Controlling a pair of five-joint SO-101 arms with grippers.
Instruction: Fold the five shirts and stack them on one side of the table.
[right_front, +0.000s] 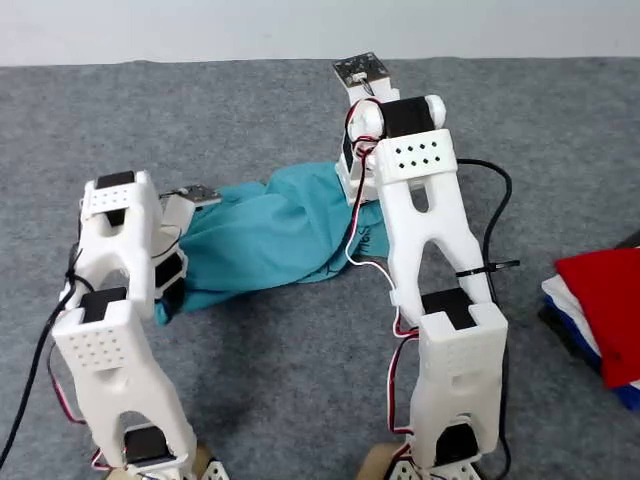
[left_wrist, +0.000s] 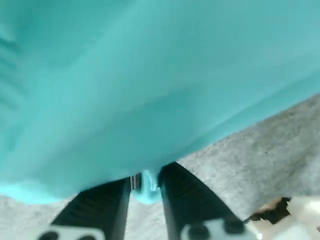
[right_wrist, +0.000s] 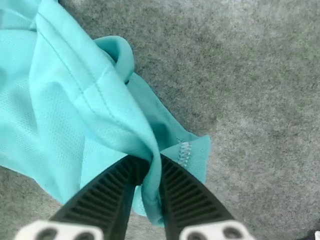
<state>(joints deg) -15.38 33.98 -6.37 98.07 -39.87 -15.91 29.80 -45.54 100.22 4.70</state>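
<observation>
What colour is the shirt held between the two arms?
The shirt is teal, clearest in the right wrist view, pinched by the right gripper.

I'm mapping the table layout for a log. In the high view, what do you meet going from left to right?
White arm → teal shirt → second white arm → stack of folded shirts at the right edge.

Your left arm (right_front: 105, 335) sits low, jaws pinched on the teal shirt (right_front: 270, 235). Your right arm (right_front: 430, 215) stretches forward, jaws likewise clamped.
</observation>
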